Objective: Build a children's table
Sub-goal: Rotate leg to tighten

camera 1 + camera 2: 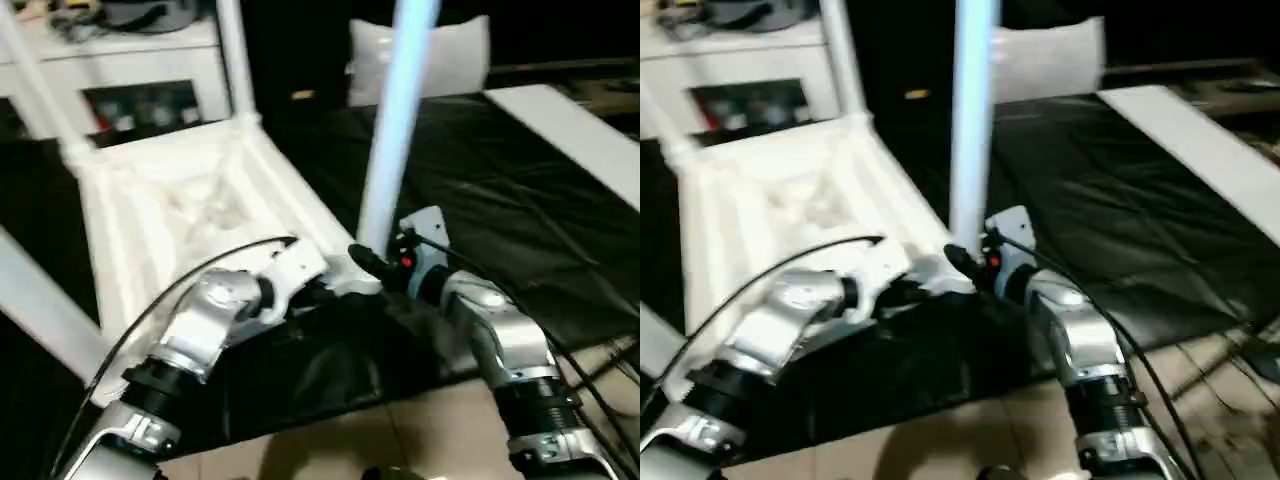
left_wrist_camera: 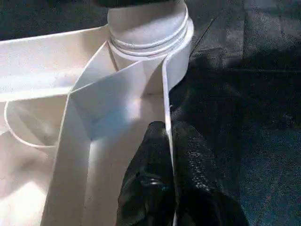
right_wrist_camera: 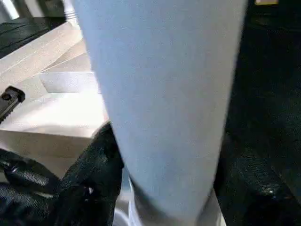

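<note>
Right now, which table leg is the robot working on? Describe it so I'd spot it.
Find the white tabletop lying ribs-up on the black cover. At its near corner, a pale leg stands upright between both grippers. Unlike the far legs, the right gripper's fingers flank it.

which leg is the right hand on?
The near-corner leg, upright beside the right hand. The other legs stand at the tabletop's other corners.

Dim workroom behind a black-draped counter [image 1: 520, 230]
Tan floor [image 1: 400, 440] at 6 o'clock; white shelf unit [image 1: 130, 60] at 11 o'clock.
</note>
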`<state>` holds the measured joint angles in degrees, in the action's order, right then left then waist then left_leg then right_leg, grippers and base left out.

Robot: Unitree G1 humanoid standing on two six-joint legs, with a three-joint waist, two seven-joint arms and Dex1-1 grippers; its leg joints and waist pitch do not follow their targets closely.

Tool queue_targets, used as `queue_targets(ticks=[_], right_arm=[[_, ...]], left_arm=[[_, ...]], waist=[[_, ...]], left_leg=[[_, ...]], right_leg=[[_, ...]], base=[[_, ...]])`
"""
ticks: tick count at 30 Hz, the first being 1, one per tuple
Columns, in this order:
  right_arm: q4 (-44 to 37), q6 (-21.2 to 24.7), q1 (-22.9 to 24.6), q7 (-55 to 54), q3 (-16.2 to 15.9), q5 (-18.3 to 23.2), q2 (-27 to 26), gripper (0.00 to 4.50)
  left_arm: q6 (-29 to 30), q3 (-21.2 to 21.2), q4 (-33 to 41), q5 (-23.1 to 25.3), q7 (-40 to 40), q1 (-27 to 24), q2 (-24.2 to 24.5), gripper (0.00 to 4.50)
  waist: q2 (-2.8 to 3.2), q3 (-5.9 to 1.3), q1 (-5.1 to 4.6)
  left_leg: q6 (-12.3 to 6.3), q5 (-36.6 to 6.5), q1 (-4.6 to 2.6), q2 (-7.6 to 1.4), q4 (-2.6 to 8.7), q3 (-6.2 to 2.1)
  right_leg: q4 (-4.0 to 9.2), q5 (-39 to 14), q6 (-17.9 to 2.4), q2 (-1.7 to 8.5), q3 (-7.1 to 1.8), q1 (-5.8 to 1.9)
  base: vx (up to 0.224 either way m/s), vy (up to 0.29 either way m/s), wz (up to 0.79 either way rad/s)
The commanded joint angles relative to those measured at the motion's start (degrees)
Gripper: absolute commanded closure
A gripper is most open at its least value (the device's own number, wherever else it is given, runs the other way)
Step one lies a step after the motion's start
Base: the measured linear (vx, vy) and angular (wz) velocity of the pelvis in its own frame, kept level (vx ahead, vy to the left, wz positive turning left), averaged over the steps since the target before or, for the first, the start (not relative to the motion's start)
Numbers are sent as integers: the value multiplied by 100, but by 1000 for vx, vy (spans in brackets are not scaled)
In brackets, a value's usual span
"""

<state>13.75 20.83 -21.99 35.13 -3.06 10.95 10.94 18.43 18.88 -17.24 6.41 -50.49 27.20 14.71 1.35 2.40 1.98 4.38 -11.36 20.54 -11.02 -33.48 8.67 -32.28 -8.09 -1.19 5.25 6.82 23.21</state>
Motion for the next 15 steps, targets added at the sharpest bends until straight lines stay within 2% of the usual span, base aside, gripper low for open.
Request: queue_targets(ticks=[1, 2, 4, 6, 7, 8, 10, 12, 13, 15], right_arm=[[-226, -171, 143, 443, -105, 111, 140, 141], [-270, -225, 218, 622, -69, 176, 274, 134], [-331, -377, 360, 1060, 1, 293, 603, 101], [-421, -414, 457, 1367, 3, 379, 811, 89], [-495, -423, 520, 1586, -16, 429, 945, 89], [-552, -427, 566, 1757, -32, 465, 1049, 77], [-592, -427, 616, 2073, -23, 534, 1273, 57], [-580, -442, 623, 2219, -19, 550, 1389, 43], [-551, -473, 619, 2374, -20, 571, 1501, 43], [-477, -534, 548, 2776, -57, 622, 1772, 13]], left_arm=[[-245, 77, 117, -23, -119, 17, 43, 450], [-341, 67, 91, -38, -189, -25, 106, 450], [-555, 66, -3, -58, -393, -95, 278, 450], [-773, 84, -68, -95, -530, -123, 376, 450], [-819, 92, -86, -135, -588, -137, 419, 450], [-841, 98, -96, -170, -632, -146, 447, 450], [-924, 141, -124, -213, -791, -160, 511, 450], [-990, 178, -146, -208, -882, -165, 557, 450], [-1096, 221, -189, -193, -966, -158, 600, 450], [-1484, 374, -371, -101, -1186, -93, 726, 450]], waist=[[5, -388, 30], [16, -393, 71], [9, -394, 119], [12, -389, 133], [4, -363, 148], [2, -357, 155], [-17, -322, 149], [-22, -322, 152], [-32, -305, 156], [-71, -312, 169]], left_leg=[[-466, -693, 31, -180, 348, 25], [-514, -571, 30, -188, 341, 21], [-617, -548, 31, -187, 335, 24], [-614, -616, 21, -187, 337, 30], [-565, -868, 16, -190, 357, 32], [-537, -940, 12, -191, 360, 34], [-448, -1253, 1, -183, 382, 30], [-406, -1293, -2, -179, 386, 21], [-384, -1375, -24, -173, 388, 23], [-414, -1368, -27, -171, 381, 26]], right_leg=[[275, -1177, -1069, 318, -311, -368], [233, -912, -1153, 321, -316, -374], [223, -765, -1226, 325, -313, -400], [235, -878, -1229, 322, -309, -391], [279, -1269, -1152, 326, -303, -394], [295, -1401, -1111, 324, -303, -393], [364, -2008, -919, 328, -294, -375], [377, -2200, -836, 330, -295, -374], [419, -2491, -746, 328, -290, -350], [435, -2620, -664, 327, -294, -344]], base=[[0, 0, 0], [0, 0, 0], [0, 0, 0], [0, 0, 0], [0, 0, 0], [0, 0, 0], [0, 0, 0], [0, 0, 0], [0, 0, 0], [0, 0, 0]])
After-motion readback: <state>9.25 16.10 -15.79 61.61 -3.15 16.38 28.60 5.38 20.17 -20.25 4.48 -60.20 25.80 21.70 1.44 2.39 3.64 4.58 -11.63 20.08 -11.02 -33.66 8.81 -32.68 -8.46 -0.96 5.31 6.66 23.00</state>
